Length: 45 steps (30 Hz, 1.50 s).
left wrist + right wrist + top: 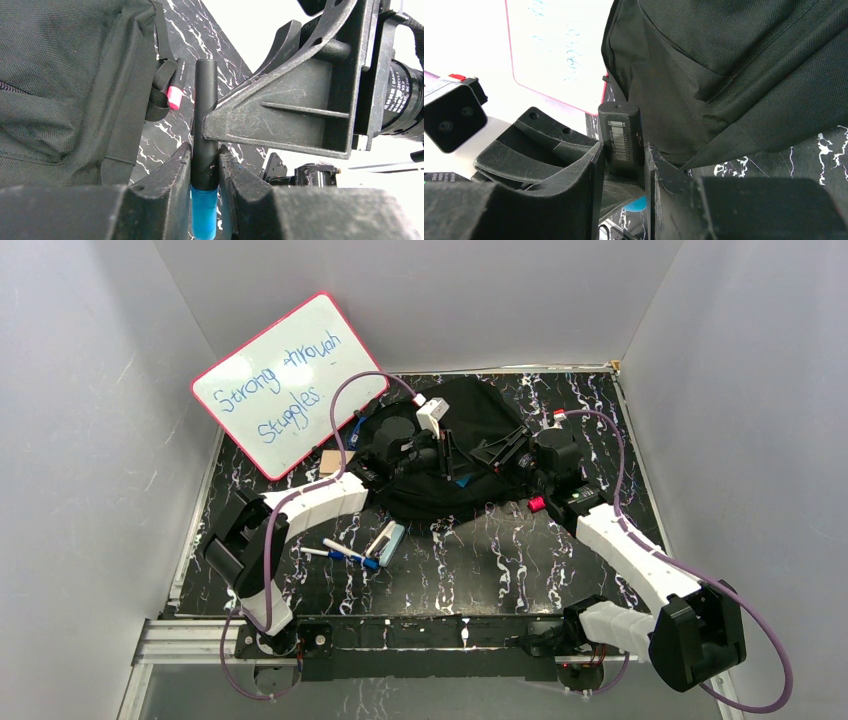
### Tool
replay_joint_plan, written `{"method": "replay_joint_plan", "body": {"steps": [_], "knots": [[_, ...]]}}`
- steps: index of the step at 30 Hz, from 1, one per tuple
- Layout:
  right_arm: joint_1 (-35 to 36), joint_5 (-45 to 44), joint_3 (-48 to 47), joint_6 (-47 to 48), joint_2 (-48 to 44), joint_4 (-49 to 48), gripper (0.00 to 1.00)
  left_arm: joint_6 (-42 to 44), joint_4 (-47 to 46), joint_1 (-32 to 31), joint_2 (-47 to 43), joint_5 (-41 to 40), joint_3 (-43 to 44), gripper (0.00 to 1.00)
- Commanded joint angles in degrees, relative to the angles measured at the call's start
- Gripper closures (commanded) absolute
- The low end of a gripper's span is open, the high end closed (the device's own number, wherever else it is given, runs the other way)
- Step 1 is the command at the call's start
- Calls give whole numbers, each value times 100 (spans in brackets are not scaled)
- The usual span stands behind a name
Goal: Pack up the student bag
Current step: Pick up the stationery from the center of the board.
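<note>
Left wrist view: left end effector (205, 167) and right end effector (623, 155) both clamp one marker (205, 110), its long axis running straight out from the left one, student bag (65, 75) close on that one's left.

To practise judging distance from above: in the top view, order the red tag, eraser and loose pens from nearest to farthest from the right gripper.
1. red tag: just beside the right gripper, slightly nearer the bases.
2. eraser: to its left, nearer the bases.
3. loose pens: beyond the eraser, farther left.
</note>
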<state>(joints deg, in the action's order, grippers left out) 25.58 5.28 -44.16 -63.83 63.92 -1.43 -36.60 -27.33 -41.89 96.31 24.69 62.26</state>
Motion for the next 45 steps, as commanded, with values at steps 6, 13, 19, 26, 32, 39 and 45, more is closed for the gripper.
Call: {"method": "replay_joint_plan", "body": {"steps": [6, 13, 19, 26, 32, 39, 45], "knots": [[45, -349, -334, 699, -130, -102, 61, 65, 20, 1, -101, -290, 131, 100], [40, -1195, -758, 2014, -229, 451, 43, -303, 101, 664, -672, -599, -497, 100], [30, -1734, -1319, 3048, 318, 1150, 26, -531, 438, 1514, -1131, -546, -752, 100], [17, -1382, -2302, 5026, 1119, 1762, 1, -492, 989, 1898, -1255, -648, -756, 100], [21, -861, -2983, 5641, 2009, 1938, 1, -523, 995, 1973, -1248, -517, -787, 100], [173, -563, -4540, 6285, 3317, 2601, 9, -539, 1002, 1992, -1182, -414, -823, 100], [623, -790, -5837, 7010, 4496, 3264, 26, -638, 978, 1992, -1091, -289, -867, 100]]}}
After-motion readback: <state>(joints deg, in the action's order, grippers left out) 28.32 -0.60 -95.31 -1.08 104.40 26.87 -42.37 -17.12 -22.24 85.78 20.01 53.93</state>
